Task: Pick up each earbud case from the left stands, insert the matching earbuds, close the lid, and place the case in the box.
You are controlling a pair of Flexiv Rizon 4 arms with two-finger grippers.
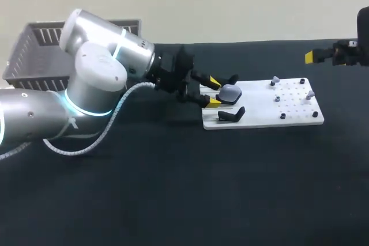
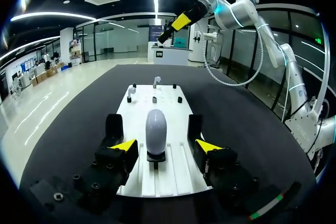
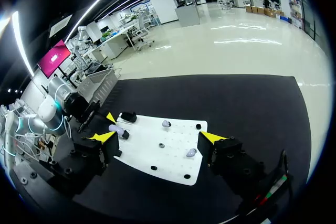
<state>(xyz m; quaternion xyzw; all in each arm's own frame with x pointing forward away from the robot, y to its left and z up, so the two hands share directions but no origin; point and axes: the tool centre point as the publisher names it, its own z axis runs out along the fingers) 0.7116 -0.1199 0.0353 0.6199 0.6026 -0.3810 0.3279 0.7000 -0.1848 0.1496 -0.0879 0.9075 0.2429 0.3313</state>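
Grey case at edge of white board, left fingers spread astride it, right fingers spread, distant

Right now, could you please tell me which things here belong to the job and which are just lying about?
Job: grey case, open left end effector around it, earbuds, white board, basket.
Lying about: two empty black stands, black pegs.

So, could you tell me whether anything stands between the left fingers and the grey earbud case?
Nothing visible: the earbud case stands centred just ahead of the open left fingers. Black stands flank it, one ahead of each fingertip.
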